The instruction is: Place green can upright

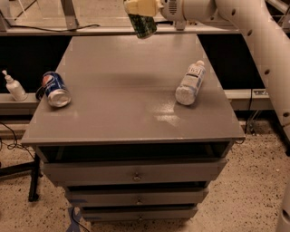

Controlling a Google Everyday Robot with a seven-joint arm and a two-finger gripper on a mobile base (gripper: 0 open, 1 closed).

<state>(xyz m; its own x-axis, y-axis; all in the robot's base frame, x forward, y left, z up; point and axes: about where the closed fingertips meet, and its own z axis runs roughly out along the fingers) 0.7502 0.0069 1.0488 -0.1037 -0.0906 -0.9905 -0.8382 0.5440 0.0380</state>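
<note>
The green can (143, 25) hangs in the air above the far edge of the grey cabinet top (131, 99), slightly tilted, its bottom end pointing down. My gripper (140, 7) reaches in from the upper right and is shut on the can's upper part, its cream fingers (136, 6) covering the top. Below the can the cabinet surface is bare.
A blue Pepsi can (56, 89) lies on its side near the left edge. A white plastic bottle (190, 82) lies on its side toward the right edge. A small pump bottle (13, 86) stands on a ledge left of the cabinet. My arm (253, 31) crosses the upper right.
</note>
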